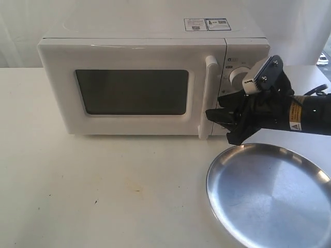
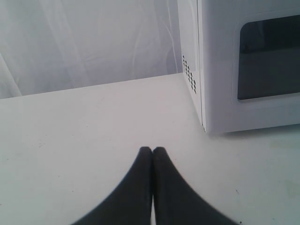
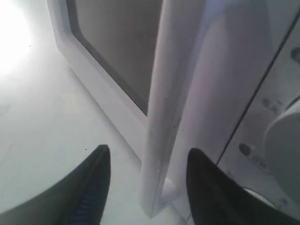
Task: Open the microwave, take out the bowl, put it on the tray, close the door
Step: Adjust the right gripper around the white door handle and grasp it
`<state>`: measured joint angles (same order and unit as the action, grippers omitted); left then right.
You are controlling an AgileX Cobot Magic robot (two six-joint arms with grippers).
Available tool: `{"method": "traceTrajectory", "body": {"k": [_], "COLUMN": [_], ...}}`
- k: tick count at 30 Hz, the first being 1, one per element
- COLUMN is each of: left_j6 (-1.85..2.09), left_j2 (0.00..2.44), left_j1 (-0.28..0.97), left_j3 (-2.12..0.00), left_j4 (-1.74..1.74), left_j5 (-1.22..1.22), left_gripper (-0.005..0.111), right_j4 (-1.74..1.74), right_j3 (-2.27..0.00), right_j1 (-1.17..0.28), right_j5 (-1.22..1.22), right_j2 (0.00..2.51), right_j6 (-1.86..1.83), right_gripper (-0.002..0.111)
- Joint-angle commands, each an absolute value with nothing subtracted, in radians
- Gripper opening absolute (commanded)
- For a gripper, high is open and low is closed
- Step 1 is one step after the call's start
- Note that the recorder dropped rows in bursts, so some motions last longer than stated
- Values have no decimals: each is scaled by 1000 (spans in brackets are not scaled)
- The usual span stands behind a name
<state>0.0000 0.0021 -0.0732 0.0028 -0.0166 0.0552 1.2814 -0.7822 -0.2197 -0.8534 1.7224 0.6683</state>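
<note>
Microwave [image 1: 145, 31]: back edge of tabletop [image 1: 103, 181], door [image 1: 132, 57] shut.
Tray [image 1: 271, 194]: front right corner.
Right gripper [image 3: 147, 152]: fingers spread wide, straddling door handle [image 1: 210, 77].
Left gripper [image 2: 152, 154]: fingers pressed together, over tabletop beside microwave's left wall.

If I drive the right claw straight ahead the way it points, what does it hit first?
Probably the tall white vertical bar handle on the white microwave door: it stands between the open right claw's fingers. Depth is unclear, so the fingertips may reach the door first.
</note>
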Motion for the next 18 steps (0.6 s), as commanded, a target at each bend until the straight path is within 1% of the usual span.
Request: {"method": "traceTrajectory", "body": {"k": [1,5,13,18], "left_j6": [0,0,0,0], "left_j2": [0,0,0,0], "left_j1": [-69,-69,-69,-69], "left_j3": [0,0,0,0], "left_j4": [-9,-9,-9,-9], "left_j5": [59,59,59,59], "left_gripper": [0,0,0,0], "right_j4": [1229,1215,1242,1321], "right_j3": [-831,-865,-886,-886], "right_j1": [-211,-211,-211,-211], "right_j5": [-921,-932,-1062,-1147], "right_j2": [1795,1819,1844,1844], "right_j6": [631,623,631,651], "right_gripper": [46,46,46,41]}}
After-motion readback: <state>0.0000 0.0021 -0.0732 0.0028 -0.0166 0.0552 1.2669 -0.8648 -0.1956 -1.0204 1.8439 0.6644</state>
